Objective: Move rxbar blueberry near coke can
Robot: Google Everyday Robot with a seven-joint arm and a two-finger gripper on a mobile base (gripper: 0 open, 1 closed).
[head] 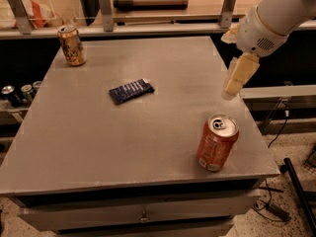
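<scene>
The rxbar blueberry (131, 91) is a flat dark navy wrapper lying on the grey table (98, 142), a little left of the middle. The coke can (217, 142) is orange-red with a silver top and stands upright near the front right corner. My gripper (231, 89) hangs from the white arm over the table's right edge, above and behind the coke can and well to the right of the bar. It holds nothing.
A gold-brown patterned can (71, 45) stands at the table's back left corner. A shelf with upright posts (148, 14) runs behind the table. Several cans (15, 94) sit on a lower ledge at the left. Cables lie on the floor at the right.
</scene>
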